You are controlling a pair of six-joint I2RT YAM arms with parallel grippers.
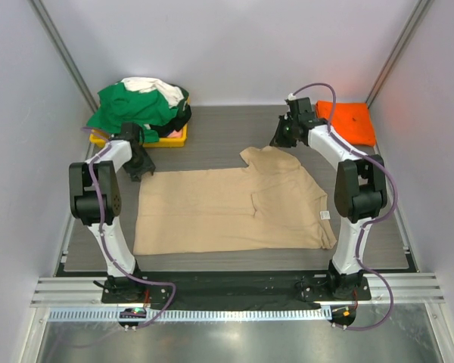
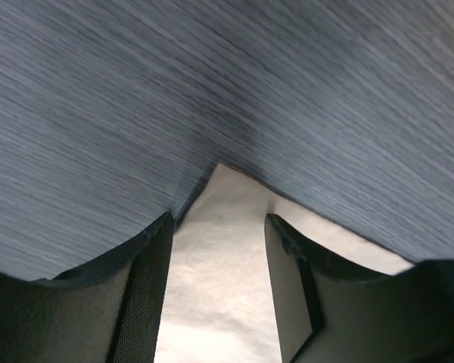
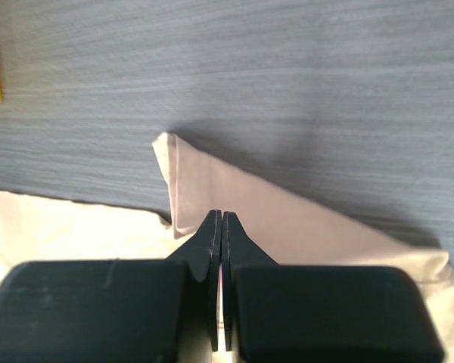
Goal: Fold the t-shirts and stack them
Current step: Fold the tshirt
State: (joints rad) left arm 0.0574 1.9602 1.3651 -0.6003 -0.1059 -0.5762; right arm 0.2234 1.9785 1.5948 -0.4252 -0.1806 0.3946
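1 shirt looks finished so far: the orange t-shirt [image 1: 348, 121] sits folded flat in the far right corner of the bench [image 1: 219, 128].

The tan t-shirt [image 1: 227, 212] is the one being worked on. It's spread out in the middle of the bench between the 2 arms. I'd say it's only partway there: the near side looks folded in over the body, and 1 sleeve pokes out at the far edge.

The left fingers [image 2: 147, 295] are spread apart and down low at the far left corner of the tan shirt. The tip of the cloth is right between them, but they aren't clamped on it. The right fingers [image 3: 204, 249] are squeezed fully together just over the folded sleeve at the far right. I honestly can't tell if any cloth is pinched in there.

Plenty left to do imo. There's a crumpled heap in the far left corner, sitting on a yellow tray [image 1: 174, 140]. It has a green t-shirt [image 1: 132, 106] on top, with a white one [image 1: 151, 85] and a black one [image 1: 180, 119] peeking out, none of them folded. So the tan one needs its remaining folds and then goes onto the orange, and after that the heap needs doing.
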